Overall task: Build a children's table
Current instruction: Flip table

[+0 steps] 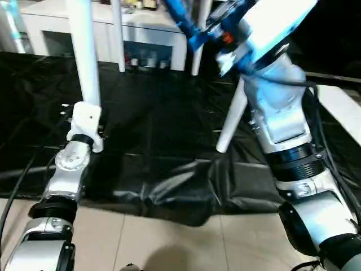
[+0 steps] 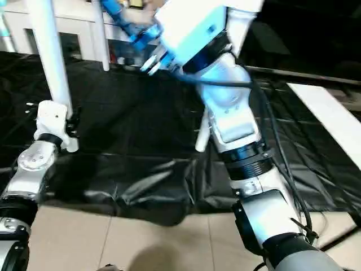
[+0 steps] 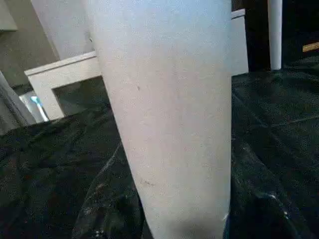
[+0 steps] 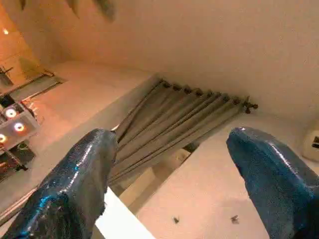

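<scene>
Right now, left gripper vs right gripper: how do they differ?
The left gripper is closed round a white table leg; the right gripper is open, nothing between its fingers. The left sits low over the black-sheeted table; the right is raised, pointing up at curtain and ceiling. Both are on silver arms.

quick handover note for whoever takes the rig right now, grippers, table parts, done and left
Left gripper: shut on a long white tapered tube leg, holding it upright over the black-sheeted table.
Right gripper: jaws open and empty, raised and pointing up towards the ceiling and curtain.
Other legs: one white leg leans behind the right arm; two more stand further back near the white cabinet.
Done: legs look seated in the table; the top itself is hidden.
Left: check each leg is firm.
</scene>
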`<state>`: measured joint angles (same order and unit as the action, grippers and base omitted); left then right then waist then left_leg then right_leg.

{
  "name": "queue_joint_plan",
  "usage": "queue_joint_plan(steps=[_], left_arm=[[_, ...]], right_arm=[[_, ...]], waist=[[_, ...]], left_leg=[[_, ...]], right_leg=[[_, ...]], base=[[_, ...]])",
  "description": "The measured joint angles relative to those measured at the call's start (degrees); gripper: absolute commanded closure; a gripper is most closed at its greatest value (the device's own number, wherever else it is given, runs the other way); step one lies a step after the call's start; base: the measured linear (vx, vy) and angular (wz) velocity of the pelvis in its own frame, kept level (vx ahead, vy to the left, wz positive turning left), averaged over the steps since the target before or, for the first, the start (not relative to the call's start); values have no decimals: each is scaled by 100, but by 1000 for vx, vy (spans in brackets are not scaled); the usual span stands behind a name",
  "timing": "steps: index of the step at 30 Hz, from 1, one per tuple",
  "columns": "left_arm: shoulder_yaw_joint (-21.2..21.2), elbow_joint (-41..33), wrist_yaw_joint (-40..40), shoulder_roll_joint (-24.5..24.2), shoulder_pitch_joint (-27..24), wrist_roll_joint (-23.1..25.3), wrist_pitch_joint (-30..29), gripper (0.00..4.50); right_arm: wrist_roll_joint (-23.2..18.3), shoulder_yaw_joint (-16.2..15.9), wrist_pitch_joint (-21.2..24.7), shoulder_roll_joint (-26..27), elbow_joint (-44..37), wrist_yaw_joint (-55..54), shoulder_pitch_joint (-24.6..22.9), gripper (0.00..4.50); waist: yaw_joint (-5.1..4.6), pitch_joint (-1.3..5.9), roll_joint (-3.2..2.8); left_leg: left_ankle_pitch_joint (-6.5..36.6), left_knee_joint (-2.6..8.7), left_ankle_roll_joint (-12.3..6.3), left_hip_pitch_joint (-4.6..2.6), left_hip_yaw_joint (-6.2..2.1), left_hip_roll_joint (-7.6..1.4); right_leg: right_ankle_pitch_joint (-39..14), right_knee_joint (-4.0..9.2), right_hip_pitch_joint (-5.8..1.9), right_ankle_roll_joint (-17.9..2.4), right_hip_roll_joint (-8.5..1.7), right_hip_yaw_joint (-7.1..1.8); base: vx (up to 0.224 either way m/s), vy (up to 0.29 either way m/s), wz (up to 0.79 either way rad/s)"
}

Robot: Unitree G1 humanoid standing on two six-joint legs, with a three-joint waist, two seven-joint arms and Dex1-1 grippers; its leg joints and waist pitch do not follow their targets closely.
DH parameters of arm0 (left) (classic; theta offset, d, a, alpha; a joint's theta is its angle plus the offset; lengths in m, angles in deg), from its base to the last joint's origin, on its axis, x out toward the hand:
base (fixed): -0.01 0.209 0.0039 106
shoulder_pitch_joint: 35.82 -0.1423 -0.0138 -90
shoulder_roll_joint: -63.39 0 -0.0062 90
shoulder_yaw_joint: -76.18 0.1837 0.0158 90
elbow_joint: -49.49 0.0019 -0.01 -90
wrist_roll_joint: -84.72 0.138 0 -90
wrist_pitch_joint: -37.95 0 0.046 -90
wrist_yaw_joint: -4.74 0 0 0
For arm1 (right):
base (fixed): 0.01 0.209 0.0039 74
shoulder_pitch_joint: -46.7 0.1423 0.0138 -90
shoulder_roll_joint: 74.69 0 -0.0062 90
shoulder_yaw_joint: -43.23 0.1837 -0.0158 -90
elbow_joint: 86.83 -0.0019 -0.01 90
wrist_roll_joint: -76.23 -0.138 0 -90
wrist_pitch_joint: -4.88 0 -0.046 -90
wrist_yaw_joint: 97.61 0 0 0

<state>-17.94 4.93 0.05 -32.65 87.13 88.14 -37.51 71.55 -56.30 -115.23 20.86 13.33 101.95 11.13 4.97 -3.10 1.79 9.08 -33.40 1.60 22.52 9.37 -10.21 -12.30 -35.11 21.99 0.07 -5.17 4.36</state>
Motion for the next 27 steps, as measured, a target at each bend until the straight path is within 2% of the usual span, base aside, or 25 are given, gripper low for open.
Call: queue_joint_plan(steps=[1, 2, 3, 4, 5, 6, 7, 8, 9, 10, 11, 12, 14, 18, 20, 24, 27], left_arm=[[9, 2, 0, 1, -2, 0, -1, 289], [15, -1, 1, -1, -20, 0, 6, 289], [12, -20, 7, -10, -60, 0, 46, 289], [39, -44, -1, -2, -48, -1, 64, 289], [166, -80, -43, 44, -7, -1, 71, 289], [228, -243, -131, 30, -11, -3, 120, 289], [143, -359, -117, 50, -170, -57, 201, 289], [112, -387, -96, 79, -364, -134, 244, 254], [55, -386, -92, 75, -428, -181, 237, 232], [88, -399, -135, -1, -416, -127, 215, 232], [171, -410, -190, -109, -477, -30, 216, 218], [182, -472, -270, -265, -558, 27, 254, 212], [174, -595, -307, -304, -660, 36, 211, 187], [240, -798, -431, -344, -834, 191, 173, 159], [295, -801, -537, -350, -888, 192, 121, 141], [376, -797, -712, -315, -1054, 156, 23, 115], [395, -822, -770, -316, -1059, 129, -26, 86]], right_arm=[[-7, 0, 15, -7, -31, 6, -1, 57], [-10, -1, 33, -28, -80, 7, -15, 57], [-14, 4, 70, -72, -146, 5, -34, 57], [-1, 51, 117, -114, -230, -20, -99, 57], [2, 129, 123, -140, -322, -36, -195, 57], [25, 142, 199, -76, -322, -52, -137, 57], [73, 61, 272, 53, -336, -69, -154, 57], [93, 7, 336, 106, -363, -84, -364, 57], [97, 79, 403, 16, -394, -161, -546, 57], [101, 165, 496, -8, -376, -216, -562, 57], [122, 195, 582, 15, -378, -273, -554, 57], [188, 190, 661, 83, -384, -319, -558, 57], [262, 141, 762, 93, -479, -371, -666, 57], [318, 106, 908, 77, -560, -424, -814, 57], [324, 106, 961, 88, -572, -424, -814, 57], [319, 118, 1110, 92, -659, -425, -822, 57], [184, 95, 1545, 84, -712, -220, -1057, 57]], waist=[[14, -7, 0], [10, -22, -27], [48, -50, -121], [155, -45, -128], [424, 2, -50], [547, 151, 288], [615, 163, 185], [675, 168, 76], [721, 171, -13], [721, 141, 1], [718, 155, 2], [720, 172, -30], [702, 188, -97], [590, 180, -187], [514, 175, -199], [350, 171, -201], [316, 171, -201]], left_leg=[[1, 58, 1, -53, 48, -19], [17, 84, 25, -90, 71, -42], [53, 113, 80, -92, 118, -171], [49, 111, 88, -17, 163, -269], [40, 95, 99, 35, 417, -382], [48, -79, 219, 201, 666, -396], [181, -469, 339, 288, 384, -423], [205, -728, 288, 194, -139, -284], [346, -755, 383, -8, -449, -136], [387, -593, 566, -34, -436, -151], [286, -455, 608, -35, -379, -189], [191, -339, 593, -23, -387, -200], [121, -243, 588, 1, -371, -195], [108, -197, 555, 8, -322, -170], [122, -190, 531, 1, -317, -171], [90, -149, 481, 7, -293, -170], [81, -136, 469, 4, -280, -168]], right_leg=[[-10, 24, 20, -8, -3, 13], [-14, 85, -24, -8, 2, 131], [-116, 106, -143, -46, -10, 366], [-436, -550, -99, -151, -40, 425], [-634, -1053, -141, -184, -16, 378], [-1221, -1159, -266, -18, -12, 4], [-1342, -1346, -168, -53, 71, -112], [-1334, -1329, -248, -65, 157, -114], [-1281, -1252, -291, -101, 268, -125], [-1206, -1172, -244, -118, 315, -167], [-1069, -1049, -219, -139, 374, -210], [-902, -883, -224, -115, 395, -187], [-787, -719, -232, -76, 393, -175], [-656, -549, -265, -1, 374, -217], [-617, -489, -294, 14, 371, -219], [-527, -386, -304, 31, 368, -226], [-509, -375, -303, 36, 364, -230]], base=[[-71, -54, 2], [-61, -71, 2], [-140, -58, -3], [-140, -58, -3], [-155, -88, 2], [46, -239, 15], [46, -239, 15], [173, -242, -5], [78, -90, 9], [78, -90, 9], [-37, -40, 28], [0, 0, 0], [-3, 26, -2], [-12, 65, -1], [-15, 29, -2], [-11, 15, -1], [0, 0, 0]])
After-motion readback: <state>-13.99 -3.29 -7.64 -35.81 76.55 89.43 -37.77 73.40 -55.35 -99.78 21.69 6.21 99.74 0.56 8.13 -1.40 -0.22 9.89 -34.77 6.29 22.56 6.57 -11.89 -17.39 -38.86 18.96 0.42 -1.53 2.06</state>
